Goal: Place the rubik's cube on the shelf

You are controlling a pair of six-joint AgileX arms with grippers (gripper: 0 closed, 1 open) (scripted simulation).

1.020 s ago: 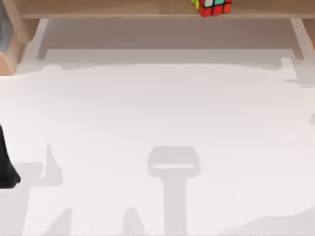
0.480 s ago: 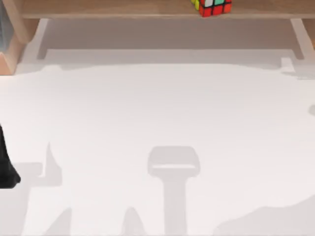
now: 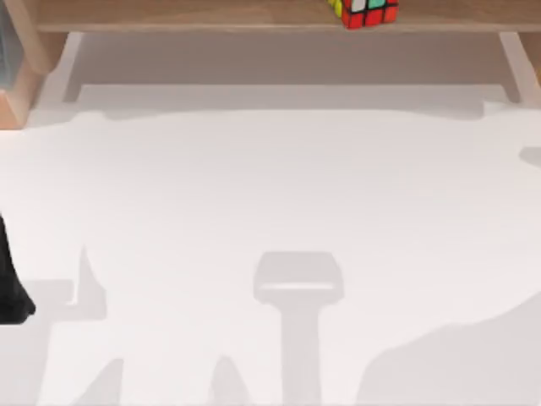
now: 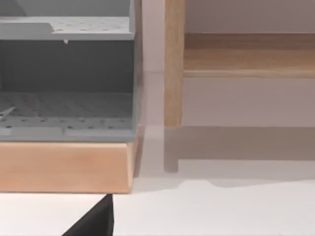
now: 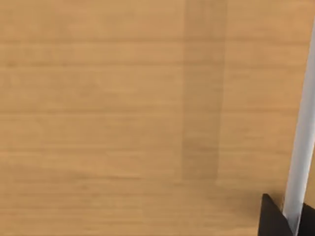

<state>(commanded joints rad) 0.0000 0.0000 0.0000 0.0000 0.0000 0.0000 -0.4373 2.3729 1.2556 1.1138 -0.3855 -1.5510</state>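
The table (image 3: 270,203) is seen from above, the shelf (image 3: 211,15) at its far edge. The shelf (image 4: 246,54) is faced low and level from the left wrist, and viewed very close from the right wrist.

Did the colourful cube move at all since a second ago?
No. The cube sits at the same spot on the shelf, with the tan shelf leg at the same distance to its right.

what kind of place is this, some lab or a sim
Likely a rendered tabletop test scene: a plain white tabletop, a long tan wooden shelf on tan supports holding a small multicoloured rubik's cube, and a grey perforated rack on a wooden base.
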